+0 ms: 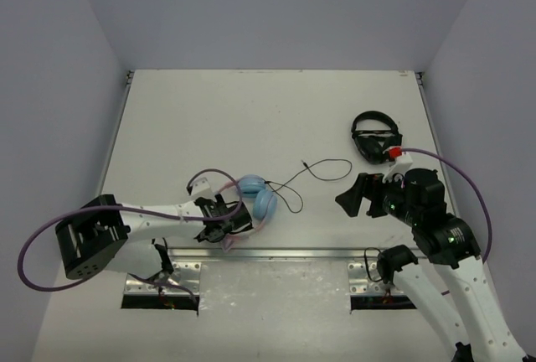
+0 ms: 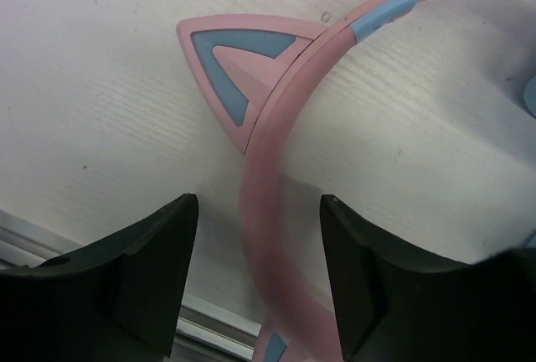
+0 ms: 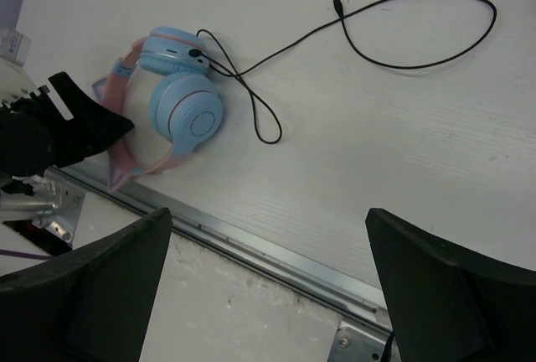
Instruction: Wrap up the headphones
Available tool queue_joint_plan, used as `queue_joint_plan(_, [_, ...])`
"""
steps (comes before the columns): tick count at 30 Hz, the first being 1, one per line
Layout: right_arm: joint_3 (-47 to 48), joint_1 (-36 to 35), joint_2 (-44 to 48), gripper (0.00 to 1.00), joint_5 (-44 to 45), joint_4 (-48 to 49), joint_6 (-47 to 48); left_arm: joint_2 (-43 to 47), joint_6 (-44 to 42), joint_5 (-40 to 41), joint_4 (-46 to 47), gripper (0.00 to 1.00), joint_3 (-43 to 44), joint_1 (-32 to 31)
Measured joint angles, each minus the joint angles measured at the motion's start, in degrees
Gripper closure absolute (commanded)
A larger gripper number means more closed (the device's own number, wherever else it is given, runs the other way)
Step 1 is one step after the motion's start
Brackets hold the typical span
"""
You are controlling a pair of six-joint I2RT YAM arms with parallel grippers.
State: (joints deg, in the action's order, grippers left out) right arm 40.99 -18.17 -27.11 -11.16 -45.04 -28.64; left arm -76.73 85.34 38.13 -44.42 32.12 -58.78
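Observation:
The headphones (image 1: 258, 199) lie near the table's front edge, their light blue earcups (image 3: 186, 115) side by side and the pink cat-ear headband (image 2: 268, 169) flat on the table. Their thin black cable (image 3: 419, 35) trails loose to the right, with the plug free on the table. My left gripper (image 2: 260, 203) straddles the headband just below a cat ear; a gap shows on each side of the band, so the jaws are open around it. My right gripper (image 3: 268, 215) hovers wide open to the right of the headphones, holding nothing.
An all-black pair of headphones (image 1: 374, 137) sits at the back right, beyond my right arm. A metal rail (image 3: 251, 249) runs along the table's front edge, close under the pink headband. The walls stand close by the table's sides and back.

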Motion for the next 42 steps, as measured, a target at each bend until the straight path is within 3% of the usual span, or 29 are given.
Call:
queue_joint_plan(4, [0.00, 0.00, 0.02, 0.01, -0.50, 0.09, -0.33, 1.64, -2.73, -0.76, 3.39, 0.62, -2.25, 0.85])
queue_joint_plan(8, [0.00, 0.00, -0.02, 0.01, -1.64, 0.85, -0.35, 2.40, -3.93, -1.51, 4.68, 0.97, -2.64, 0.92])
queue_joint_plan(9, [0.00, 0.00, -0.13, 0.01, -2.10, 1.27, -0.35, 3.08, -3.87, -1.62, 5.01, 1.00, -3.06, 0.92])
queue_joint_plan(15, [-3.74, 0.00, -0.15, 0.01, -9.01, 10.47, -0.44, 10.67, -6.27, -1.84, -0.61, 1.00, -1.70, -0.28])
queue_joint_plan(22, [-19.98, 0.00, -0.33, 0.01, -23.34, 39.43, -2.97, 16.04, -10.38, 5.99, -20.09, 1.00, 18.99, -3.08])
queue_joint_plan(29, [-20.39, -1.03, -22.62, 0.01, -30.67, 61.37, -3.65, 18.47, -18.78, 12.70, -27.65, 1.00, 34.14, -3.06])
queue_joint_plan(33, [-19.71, -2.69, -30.05, 0.11, -30.77, 70.16, -4.42, 16.06, -22.53, 14.40, -30.01, 1.00, 42.62, -3.06])
queue_joint_plan(36, [-18.14, -5.64, -34.71, 0.26, -29.94, 76.32, -5.14, 15.21, -25.40, 14.49, -29.79, 1.00, 47.89, -3.06])
queue_joint_plan(42, [-15.72, -8.59, -42.14, 0.36, -27.91, 89.42, -7.54, 15.56, -30.34, 13.42, -26.75, 1.00, 55.04, -3.06])
